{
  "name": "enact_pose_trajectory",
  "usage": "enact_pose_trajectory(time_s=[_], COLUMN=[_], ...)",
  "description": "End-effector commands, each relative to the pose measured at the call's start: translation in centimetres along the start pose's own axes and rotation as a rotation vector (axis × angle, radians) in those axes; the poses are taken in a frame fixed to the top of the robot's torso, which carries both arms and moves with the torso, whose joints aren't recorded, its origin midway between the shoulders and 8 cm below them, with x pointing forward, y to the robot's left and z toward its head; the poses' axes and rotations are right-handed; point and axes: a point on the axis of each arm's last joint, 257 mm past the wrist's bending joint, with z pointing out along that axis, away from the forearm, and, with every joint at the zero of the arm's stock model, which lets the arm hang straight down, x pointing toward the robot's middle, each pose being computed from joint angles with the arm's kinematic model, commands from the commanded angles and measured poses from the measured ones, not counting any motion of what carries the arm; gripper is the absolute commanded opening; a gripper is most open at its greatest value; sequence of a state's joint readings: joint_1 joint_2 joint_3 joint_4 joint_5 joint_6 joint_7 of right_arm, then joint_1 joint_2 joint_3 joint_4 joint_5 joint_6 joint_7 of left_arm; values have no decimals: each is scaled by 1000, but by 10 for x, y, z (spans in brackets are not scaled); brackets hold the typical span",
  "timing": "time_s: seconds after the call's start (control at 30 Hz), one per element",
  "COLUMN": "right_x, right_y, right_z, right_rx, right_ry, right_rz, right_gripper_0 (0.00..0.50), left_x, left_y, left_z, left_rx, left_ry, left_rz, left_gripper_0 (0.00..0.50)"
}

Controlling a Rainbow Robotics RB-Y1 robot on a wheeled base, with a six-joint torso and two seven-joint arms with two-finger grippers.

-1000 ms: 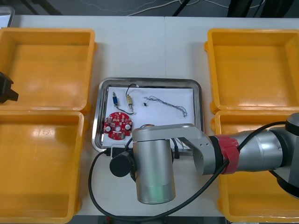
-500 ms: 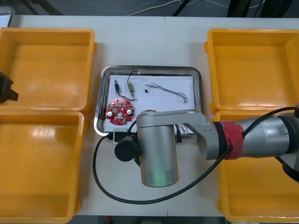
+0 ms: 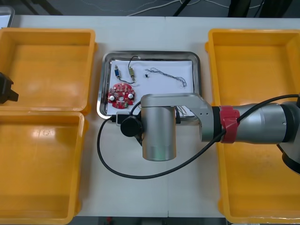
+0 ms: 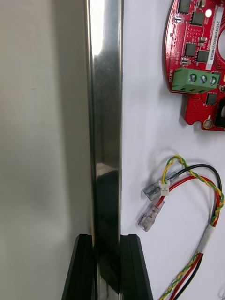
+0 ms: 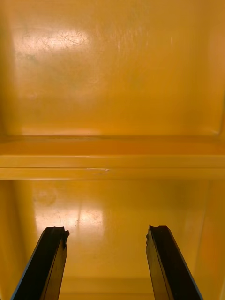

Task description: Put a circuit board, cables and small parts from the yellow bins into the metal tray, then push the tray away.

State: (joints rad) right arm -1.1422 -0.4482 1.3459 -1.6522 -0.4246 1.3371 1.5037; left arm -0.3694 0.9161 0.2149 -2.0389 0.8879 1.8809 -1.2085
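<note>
The metal tray lies between the yellow bins, white inside. In it are a round red circuit board, a twisted blue and white cable and two small metal parts. My right arm reaches over the tray's near edge. In the right wrist view my right gripper is shut on the tray's shiny rim, one finger on each side. Beyond the rim lie the board and a red and yellow cable. My left gripper hangs open over the left bins, holding nothing.
Two yellow bins stand at the left and two at the right, all bare inside. The left gripper sits at the far left edge. Bare table lies beyond the tray. A black cable loops from the right wrist over the table.
The tray has slid away from me toward the table's far side, with my right gripper on its near rim moving along. The left arm has stayed put.
</note>
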Motion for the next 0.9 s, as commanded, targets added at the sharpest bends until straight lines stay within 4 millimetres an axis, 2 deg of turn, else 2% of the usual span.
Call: enact_pose_trajectory(time_s=[0.03,0.57,0.9], right_x=[5,24,21], right_y=[-42,-101,-129], right_z=[1,15,27], right_rx=[79,159,195], right_ry=[15,71,19], right_rz=[-68,-107,-109], right_gripper_0=[0,0,0], left_x=[-3,-3,-3], left_y=[-2,-2,-2], left_z=[-5,-5,-5], left_rx=[8,8,8], left_ry=[-30,-30,-30], left_rz=[33,33,33], left_gripper_0=[500,500,500])
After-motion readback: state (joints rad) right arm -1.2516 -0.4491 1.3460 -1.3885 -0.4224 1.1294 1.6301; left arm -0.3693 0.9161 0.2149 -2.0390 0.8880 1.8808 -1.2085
